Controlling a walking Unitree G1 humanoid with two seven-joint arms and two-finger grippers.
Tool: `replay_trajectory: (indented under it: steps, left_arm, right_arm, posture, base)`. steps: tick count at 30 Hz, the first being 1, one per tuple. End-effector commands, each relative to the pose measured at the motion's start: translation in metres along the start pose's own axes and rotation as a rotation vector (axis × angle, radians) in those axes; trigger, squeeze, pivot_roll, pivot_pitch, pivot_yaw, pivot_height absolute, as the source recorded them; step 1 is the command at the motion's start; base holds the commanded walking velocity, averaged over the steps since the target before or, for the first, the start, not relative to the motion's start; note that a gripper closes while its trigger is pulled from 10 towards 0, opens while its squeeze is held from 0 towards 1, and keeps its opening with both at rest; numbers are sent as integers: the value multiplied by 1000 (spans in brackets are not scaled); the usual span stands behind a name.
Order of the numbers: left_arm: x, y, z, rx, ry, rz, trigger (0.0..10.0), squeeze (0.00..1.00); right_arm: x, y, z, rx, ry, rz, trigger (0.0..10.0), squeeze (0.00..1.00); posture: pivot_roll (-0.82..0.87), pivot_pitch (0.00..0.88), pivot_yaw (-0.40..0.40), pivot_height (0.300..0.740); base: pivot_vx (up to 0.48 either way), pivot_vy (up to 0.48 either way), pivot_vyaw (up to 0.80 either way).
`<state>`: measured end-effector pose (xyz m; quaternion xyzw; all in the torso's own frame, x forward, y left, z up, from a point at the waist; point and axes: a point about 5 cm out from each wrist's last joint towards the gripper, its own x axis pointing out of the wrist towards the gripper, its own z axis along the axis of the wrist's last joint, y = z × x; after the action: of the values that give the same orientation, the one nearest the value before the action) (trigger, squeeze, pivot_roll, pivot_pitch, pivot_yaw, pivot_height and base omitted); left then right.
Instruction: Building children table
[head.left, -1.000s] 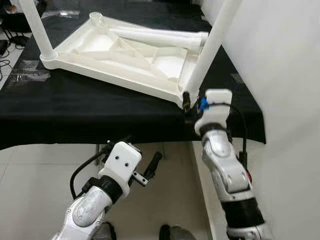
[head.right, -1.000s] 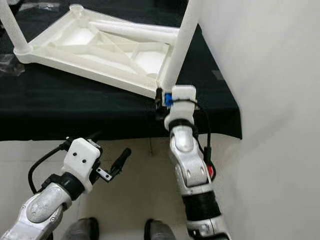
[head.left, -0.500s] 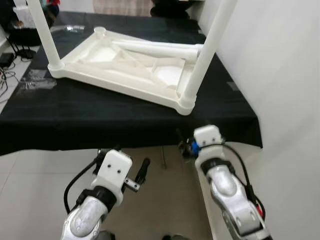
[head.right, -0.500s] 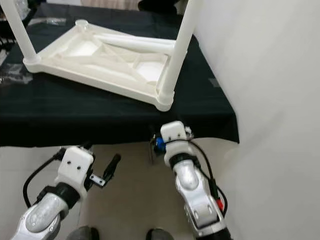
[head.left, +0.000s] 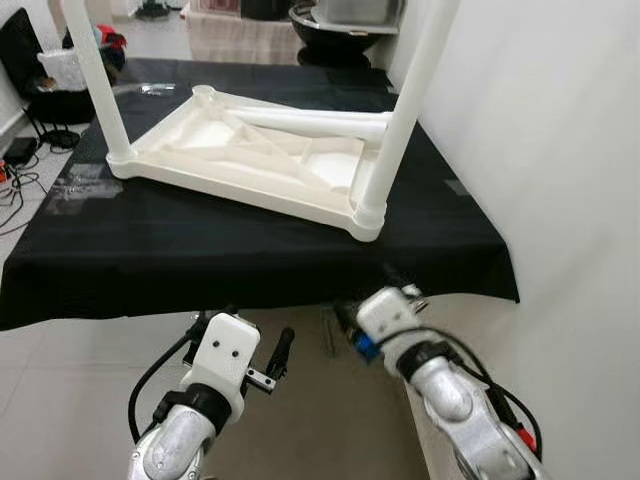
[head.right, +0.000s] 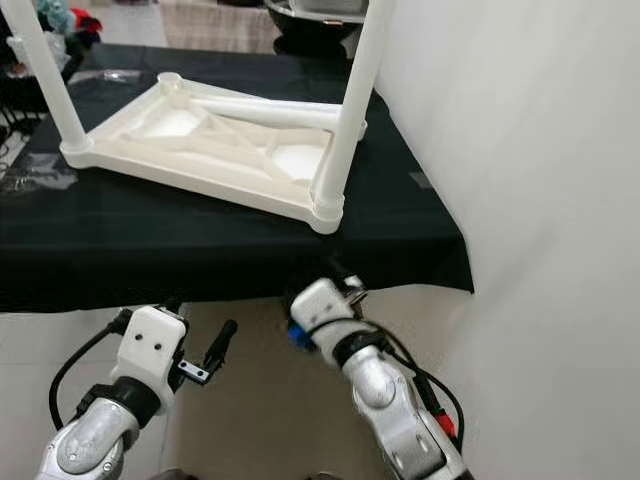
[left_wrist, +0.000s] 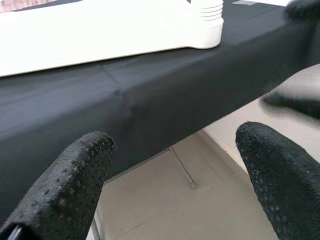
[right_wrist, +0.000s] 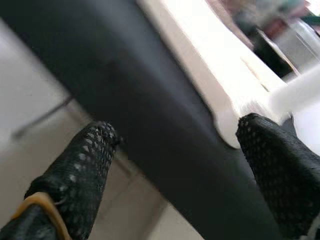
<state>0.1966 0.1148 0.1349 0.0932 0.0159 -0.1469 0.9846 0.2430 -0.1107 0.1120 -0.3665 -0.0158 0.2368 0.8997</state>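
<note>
Upturned children's table (head.left: 250, 160) on the black-draped desk (head.left: 200, 260).
Left gripper (left_wrist: 175, 180) and right gripper (right_wrist: 175, 170) hang below the desk's front edge, jaws open, empty.

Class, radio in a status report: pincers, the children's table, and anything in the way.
Left pincer open, right pincer open, both empty below the cloth edge. White table upside down on black cloth; two legs upright, one lying inside. Wall close on the right.

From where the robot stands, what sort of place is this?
Probably an indoor workroom or test space rather than a lived-in room: a table draped in black cloth holds an upturned white children's table, beside a plain white wall, with cables on the tiled floor.
</note>
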Motion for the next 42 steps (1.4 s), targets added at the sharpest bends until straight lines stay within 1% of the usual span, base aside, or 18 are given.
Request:
replay_trajectory:
  steps: [1,2,3,4,6,8,11,13,18,21,23,27,31,36,37,38,41,42]
  left_arm:
    - [1,-3,-2,-8,0,-8,10000,0]
    - [1,-3,-2,-8,0,-8,10000,0]
    - [2,-3,-2,-4,-5,-10,10000,0]
    - [2,-3,-2,-4,-5,-10,10000,0]
    - [2,-2,-1,-2,-13,-2,10000,0]
    - [1,-1,-2,-1,-14,0,10000,0]
    - [1,-1,-2,0,-16,-1,10000,0]
    - [1,-1,-2,4,-18,-9,10000,0]
    - [2,-2,-2,6,-21,-12,10000,0]
    - [2,-2,-2,2,-20,-9,10000,0]
    - [1,0,-5,-32,-4,14,10000,0]
    - [1,3,-6,-61,9,40,10000,0]
    - [0,4,-6,-67,10,46,10000,0]
    - [-2,3,-6,-75,12,46,10000,0]
    - [-1,2,-6,-78,11,44,10000,0]
    - [-1,0,-5,-81,9,42,10000,0]
    - [-1,-1,-4,-88,6,40,10000,0]
    - [-1,-3,-3,-90,4,38,10000,0]
  right_arm:
    - [-3,7,5,-148,-32,45,10000,0]
    - [-3,7,5,-148,-32,45,10000,0]
    - [-4,9,9,-208,-59,63,10000,0]
    - [-4,9,9,-208,-59,63,10000,0]
    - [-6,11,23,-266,-138,66,10000,0]
    - [-5,13,27,-290,-159,87,10000,0]
    - [-3,15,24,-265,-139,118,10000,0]
    - [-1,15,21,-225,-117,151,10000,0]
    - [-1,16,21,-221,-114,168,10000,0]
    - [-2,17,22,-227,-121,182,10000,0]
    - [-1,18,24,-225,-136,200,10000,0]
    - [-2,18,24,-226,-140,204,10000,0]
    - [-2,17,25,-228,-145,206,10000,0]
    - [-4,18,27,-205,-200,249,10000,0]
    - [-4,18,27,-174,-206,264,10000,0]
    - [-7,16,27,-187,-204,221,10000,0]
    - [-9,15,27,-225,-194,185,10000,0]
    - [-10,14,27,-276,-177,166,10000,0]
  posture:
    - [-2,58,-76,740]
    - [-2,58,-76,740]
    - [1,57,-81,740]
    - [1,57,-81,740]
    - [0,61,-78,740]
    - [0,64,-77,740]
    - [3,59,-78,740]
    - [6,64,-80,740]
    - [7,63,-81,740]
    - [9,64,-87,740]
    - [9,69,-89,740]
    - [8,73,-90,740]
    - [9,83,-96,740]
    - [6,92,-97,740]
    - [1,99,-98,740]
    - [-3,105,-105,740]
    - [-3,110,-111,740]
    - [-7,112,-111,740]
  base:
    - [0,0,0]
    - [0,0,0]
    - [0,0,0]
    - [0,0,0]
    - [0,0,0]
    - [0,0,0]
    - [0,0,0]
    - [0,0,0]
    - [0,0,0]
    - [0,0,0]
    - [0,0,0]
    - [0,0,0]
    - [0,0,0]
    - [0,0,0]
    - [0,0,0]
    - [0,0,0]
    - [0,0,0]
    - [0,0,0]
